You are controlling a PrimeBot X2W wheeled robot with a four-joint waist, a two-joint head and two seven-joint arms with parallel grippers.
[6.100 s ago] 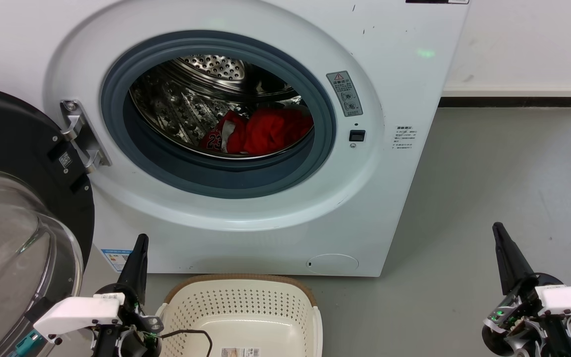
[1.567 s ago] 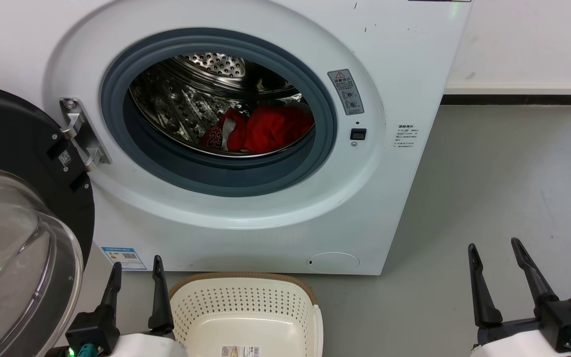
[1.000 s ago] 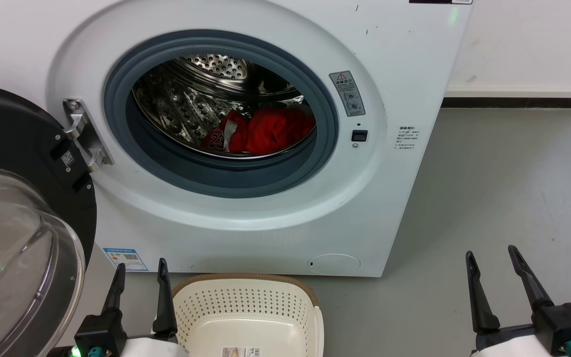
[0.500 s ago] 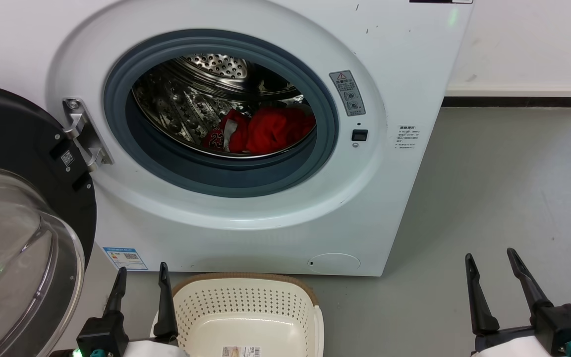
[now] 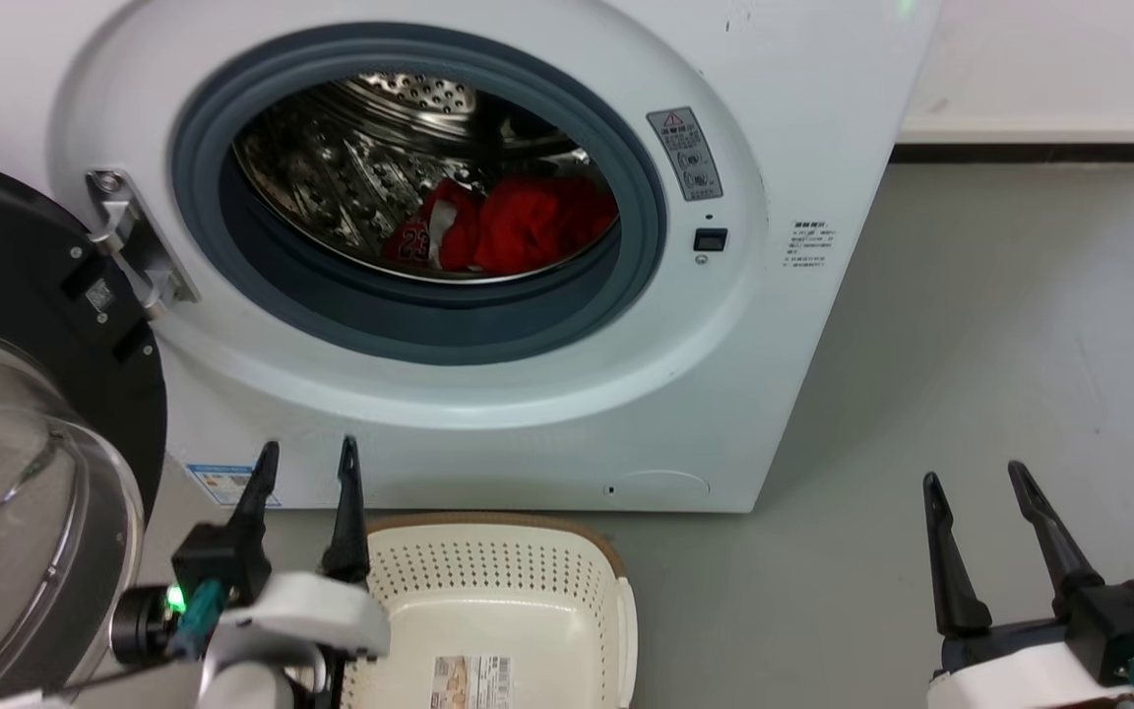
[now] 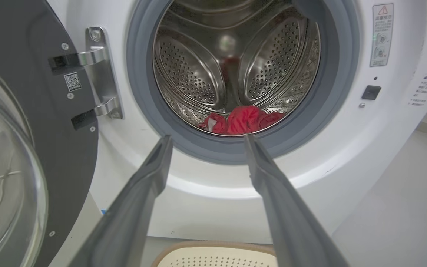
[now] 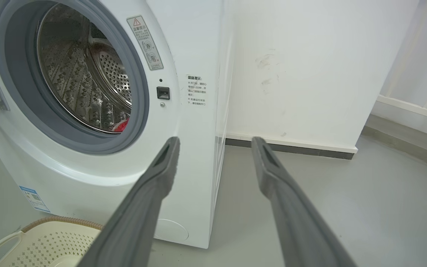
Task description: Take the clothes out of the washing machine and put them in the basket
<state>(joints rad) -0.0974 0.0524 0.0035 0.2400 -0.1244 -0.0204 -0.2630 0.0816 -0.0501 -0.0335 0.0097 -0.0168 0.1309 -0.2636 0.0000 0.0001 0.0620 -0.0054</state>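
Observation:
The red clothes (image 5: 503, 231) lie bunched at the bottom of the steel drum inside the white washing machine (image 5: 774, 325), whose door (image 5: 26, 423) hangs open at the left. In the left wrist view the clothes (image 6: 241, 119) show past the grey gasket. The cream basket (image 5: 503, 581) stands on the floor below the porthole. My left gripper (image 5: 309, 461) is open, raised beside the basket's left rim, in front of the washer's lower panel. My right gripper (image 5: 976, 481) is open over the floor, right of the washer. A sliver of red clothes (image 7: 121, 126) shows in the right wrist view.
Grey floor (image 5: 1000, 325) stretches to the right of the washer up to a white wall with a dark skirting (image 5: 1030, 153). The open door's glass bowl (image 5: 6, 512) bulges out close to my left arm. The basket rim (image 6: 213, 246) lies under the left fingers.
The head camera has tipped down and shifted. My left gripper has opened and turned, with its white wrist still in view. The right gripper has opened in much the same place.

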